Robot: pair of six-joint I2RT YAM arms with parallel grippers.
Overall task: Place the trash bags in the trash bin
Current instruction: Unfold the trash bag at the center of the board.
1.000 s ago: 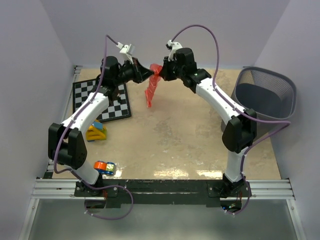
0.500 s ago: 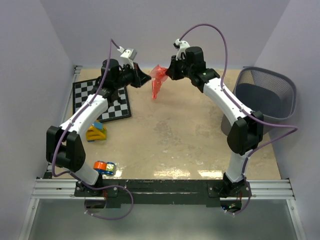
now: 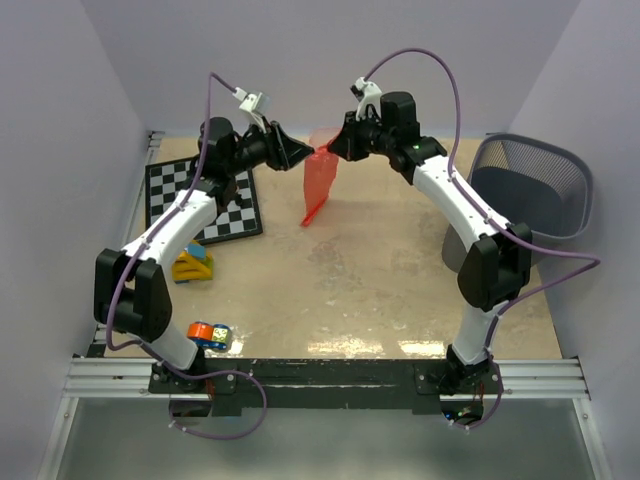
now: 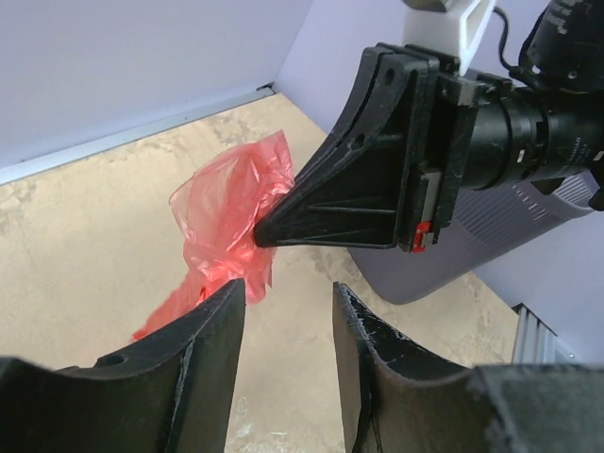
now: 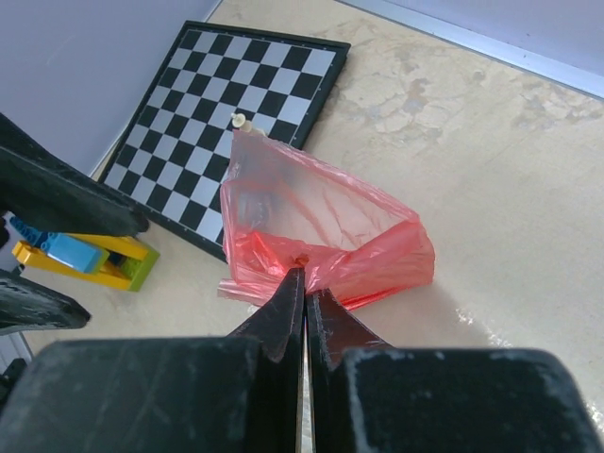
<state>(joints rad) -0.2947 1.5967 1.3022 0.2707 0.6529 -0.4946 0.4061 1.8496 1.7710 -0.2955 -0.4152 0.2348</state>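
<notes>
Jaws of the left gripper [image 3: 303, 152] stand apart and empty, farthest left of the trash bin [image 3: 535, 165]; next toward the bin the trash bag [image 3: 318, 185] hangs limp, long axis vertical, pinched at its top by the closed right gripper [image 3: 328, 150], the arm nearer the bin.

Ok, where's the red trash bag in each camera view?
Top external: the trash bag hangs at upper centre.
Left wrist: the bag is left of centre.
Right wrist: the bag is at centre.
Shared landmark: the right fingers pinching it, seen in all three.
</notes>
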